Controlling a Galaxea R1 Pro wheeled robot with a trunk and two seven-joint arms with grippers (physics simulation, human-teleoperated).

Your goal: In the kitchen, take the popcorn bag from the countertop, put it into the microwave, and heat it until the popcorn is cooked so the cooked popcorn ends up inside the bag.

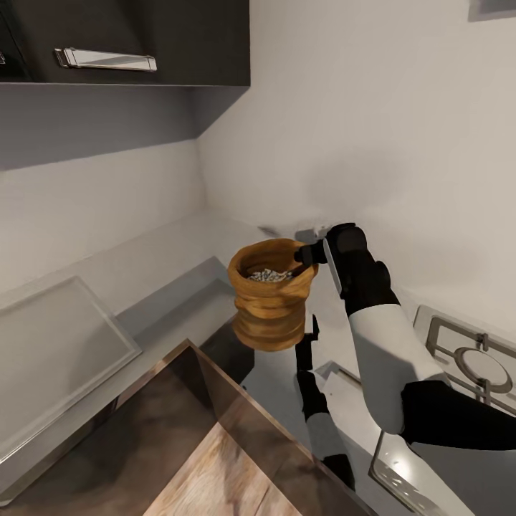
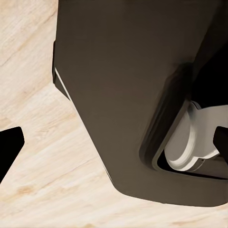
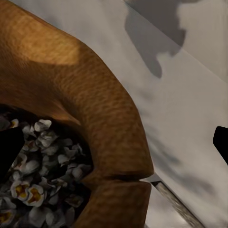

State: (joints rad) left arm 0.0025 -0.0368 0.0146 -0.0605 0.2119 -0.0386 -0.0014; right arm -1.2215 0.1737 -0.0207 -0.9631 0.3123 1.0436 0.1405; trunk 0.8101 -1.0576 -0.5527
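Head view, nearest: a glossy dark cabinet front with pale wood floor below it.
Countertop: smooth pale grey, running into a corner under pale grey walls; a light flat panel lies at its left end, a steel gas hob at its right edge.
Left gripper: low over the wood floor, by my own base; I cannot tell how far its fingers are parted.
Popcorn bag: brown-yellow ringed sack, upright, near the front edge, pale popcorn inside.
Right gripper: open around the bag's rolled rim at its right side, one finger inside the rim, one outside.
Farthest: dark wall cabinet with a steel handle.
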